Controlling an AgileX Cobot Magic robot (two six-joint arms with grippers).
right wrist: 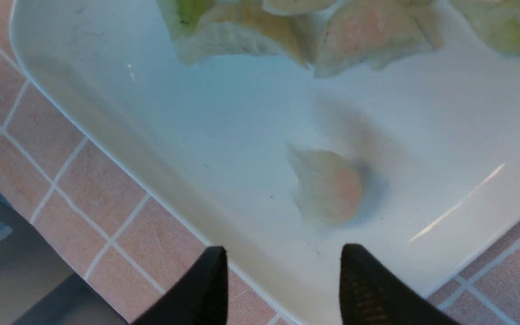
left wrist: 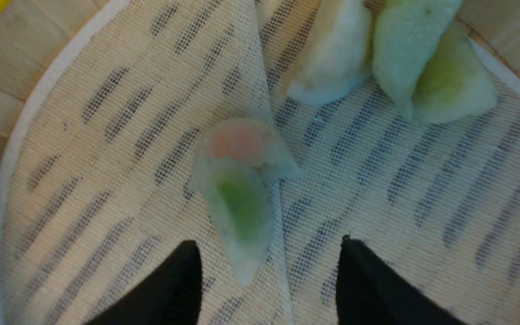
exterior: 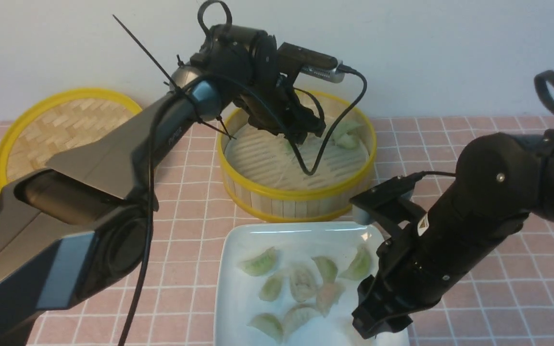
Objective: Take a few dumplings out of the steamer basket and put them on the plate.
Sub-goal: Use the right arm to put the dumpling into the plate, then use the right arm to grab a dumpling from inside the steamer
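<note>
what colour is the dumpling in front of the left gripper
Translucent whitish dumpling, pink one end, green the other; left wrist view.

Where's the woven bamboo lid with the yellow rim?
In the front view, the lid sits at the far left, left of the yellow-rimmed bamboo steamer basket.

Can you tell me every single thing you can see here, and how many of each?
steamer basket: one, bamboo with yellow rims, middle of the table.
dumplings in the basket: at least three, pale green, whitish and some pink, on the basket's floor liner.
plate: one, glossy white, just in front of the basket.
dumplings on the plate: at least eight, pale green, whitish and pinkish, spread over the plate.
lid: one, woven bamboo with a yellow rim, back left by the wall.
table: one, pink with white grid lines.
left gripper: one, black, open, inside the basket over a dumpling.
right gripper: one, black, open and empty, over the plate's edge.
</note>
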